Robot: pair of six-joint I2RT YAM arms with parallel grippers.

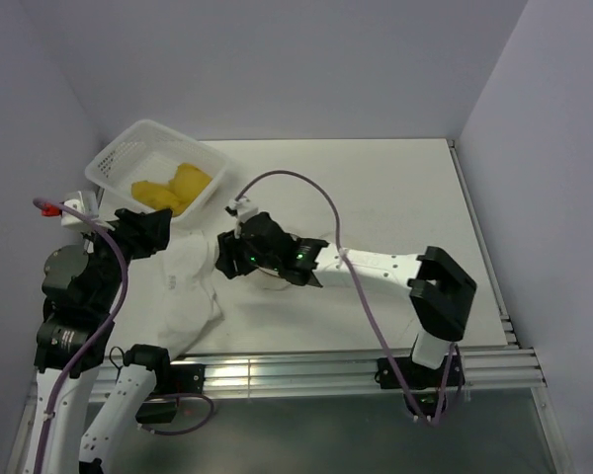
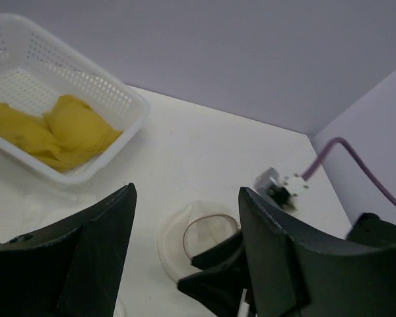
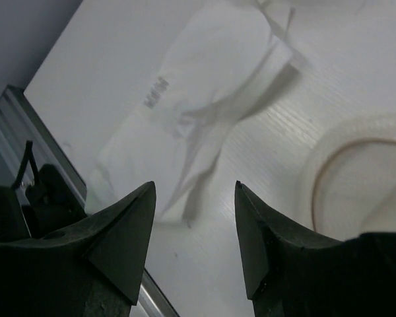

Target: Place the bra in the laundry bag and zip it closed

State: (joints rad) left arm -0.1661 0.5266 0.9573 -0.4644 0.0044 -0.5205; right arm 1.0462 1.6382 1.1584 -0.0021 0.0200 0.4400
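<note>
Closest to me from above, the metal rail (image 1: 306,373) runs along the table's (image 1: 395,188) near edge with both arm bases bolted to it. The left gripper (image 1: 148,229) sits just off the near side of the white basket (image 1: 183,140), which fills the far left corner. The yellow bra (image 1: 173,186) lies inside that basket. The right gripper (image 1: 225,254) reaches across to the left half of the table and covers most of the laundry bag (image 1: 269,283). A crumpled white cloth (image 1: 193,291) spreads from there towards the near left corner.

On the left wrist view, its dark fingers (image 2: 99,251) fill the bottom of the picture. The left gripper (image 2: 186,191) is spread wide with nothing in it. Just beyond lies the laundry bag (image 2: 175,241), round and flat on the table, its thin tan hoop showing. The basket (image 2: 129,99) stands well apart at the far left, the bra (image 2: 72,129) heaped in it.

On the right wrist view, two dark fingers (image 3: 119,244) come first. The right gripper (image 3: 195,191) is parted with only bare table in the gap. The white cloth (image 3: 211,86) lies ahead, a small dark mark (image 3: 155,92) on it. The laundry bag (image 3: 356,172) shows at the right, beside one finger. I cannot tell whether the cloth joins the bag
</note>
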